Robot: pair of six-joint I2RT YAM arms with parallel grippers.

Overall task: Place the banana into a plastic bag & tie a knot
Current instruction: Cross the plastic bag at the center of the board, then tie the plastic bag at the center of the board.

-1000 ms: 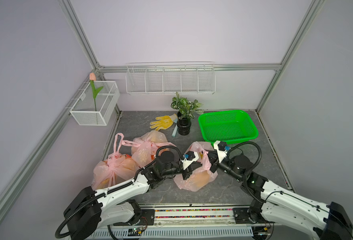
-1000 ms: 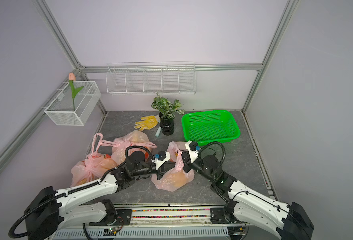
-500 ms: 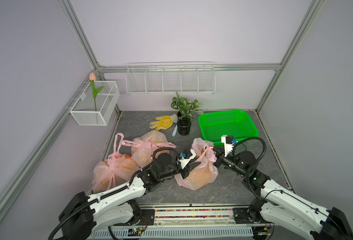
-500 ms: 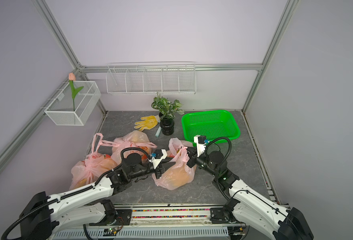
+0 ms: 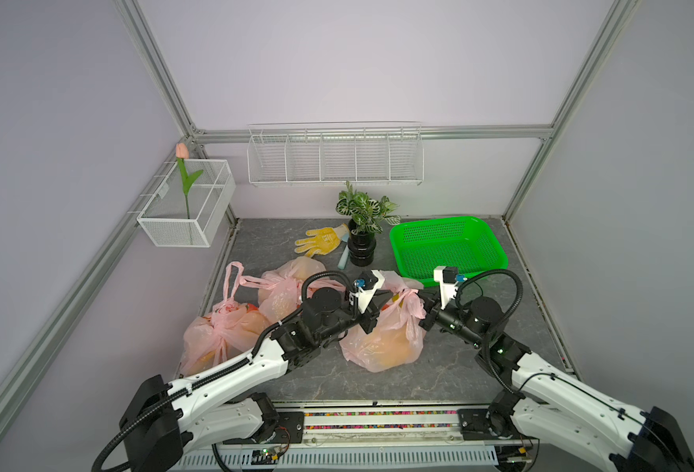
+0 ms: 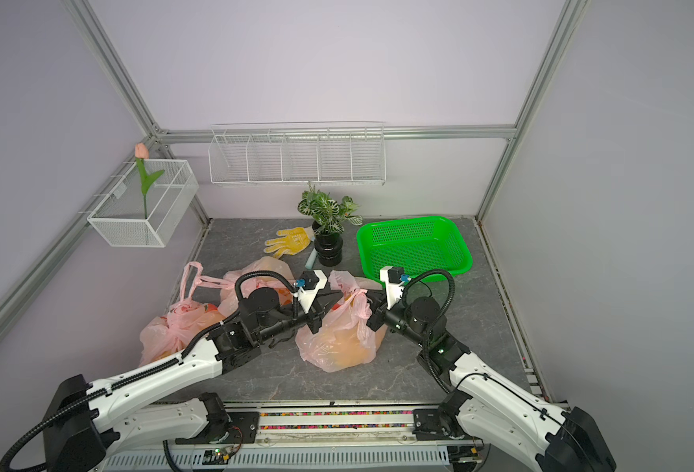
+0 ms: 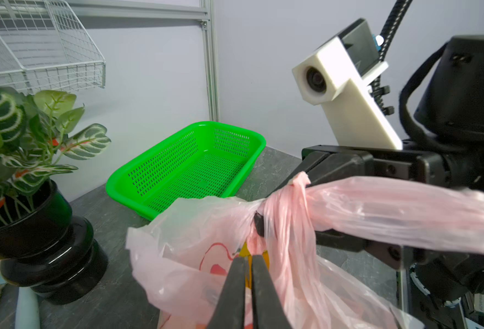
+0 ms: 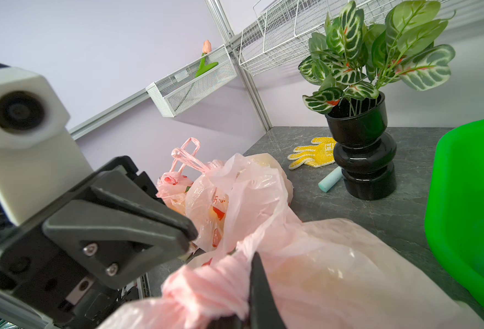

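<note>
The right claw (image 7: 283, 199) is clamped on the bag's (image 5: 382, 347) twisted handle (image 7: 377, 208); the left claw (image 7: 247, 265) is seen almost together at the neck. The banana is judged bagged, on the table (image 5: 439, 380). Knotting is in hand: the handles must be drawn tight. The wrap is shown clearly only by the left wrist view.

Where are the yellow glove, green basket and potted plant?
yellow glove (image 5: 321, 241), in a top view: palm.
green basket (image 5: 435, 231), in a top view: far wall.
potted plant (image 5: 361, 251), in a top view: black pot.
</note>
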